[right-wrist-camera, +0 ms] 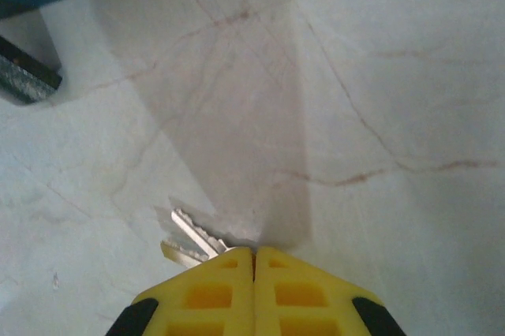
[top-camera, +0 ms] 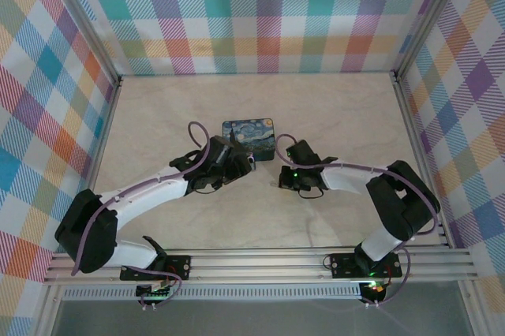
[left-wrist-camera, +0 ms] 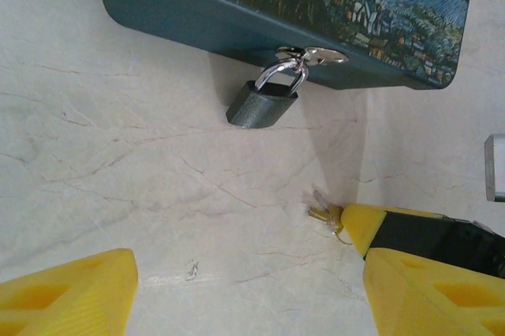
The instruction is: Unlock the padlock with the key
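Padlock (left-wrist-camera: 263,106) hangs by its shackle from the hasp (left-wrist-camera: 319,56) on the box (left-wrist-camera: 237,20), its body lying on the table (left-wrist-camera: 118,162). Key (right-wrist-camera: 192,235) is clamped in the right gripper (right-wrist-camera: 254,255), near the padlock but not touching it. Left gripper (left-wrist-camera: 251,273) has its jaws apart and holds nothing.

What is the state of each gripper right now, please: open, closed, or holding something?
left gripper: open, holding nothing.
right gripper: closed, holding the key at its fingertips.
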Robot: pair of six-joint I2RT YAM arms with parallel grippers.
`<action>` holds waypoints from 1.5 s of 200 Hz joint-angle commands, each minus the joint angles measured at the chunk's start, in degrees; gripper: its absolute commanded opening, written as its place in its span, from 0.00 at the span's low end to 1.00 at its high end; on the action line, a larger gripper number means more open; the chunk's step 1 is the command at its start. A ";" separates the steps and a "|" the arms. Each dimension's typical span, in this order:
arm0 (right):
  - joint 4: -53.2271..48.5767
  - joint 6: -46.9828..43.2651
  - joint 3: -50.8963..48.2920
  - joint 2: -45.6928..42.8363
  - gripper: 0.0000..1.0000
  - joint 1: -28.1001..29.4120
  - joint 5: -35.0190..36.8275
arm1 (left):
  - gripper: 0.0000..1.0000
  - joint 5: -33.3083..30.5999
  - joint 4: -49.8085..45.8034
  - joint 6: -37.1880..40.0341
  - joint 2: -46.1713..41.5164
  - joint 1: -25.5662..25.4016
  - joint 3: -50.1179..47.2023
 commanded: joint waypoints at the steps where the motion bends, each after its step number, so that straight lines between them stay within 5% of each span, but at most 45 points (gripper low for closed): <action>1: -1.40 -2.34 -1.09 -3.31 0.00 0.42 -1.88 | 0.76 1.98 3.18 0.46 0.54 -0.35 0.13; 83: 0.68 -1.98 -1.99 -7.30 0.00 0.34 -6.84 | 0.75 11.43 19.28 -12.60 8.24 -1.33 -2.33; 228: 7.21 3.39 -2.09 -11.44 0.00 0.34 -12.72 | 0.64 7.25 23.96 -24.19 5.06 -2.88 -5.87; 300: 11.14 6.15 -0.42 -8.01 0.00 0.42 -14.79 | 0.59 7.46 23.81 -23.58 2.95 -2.88 -6.87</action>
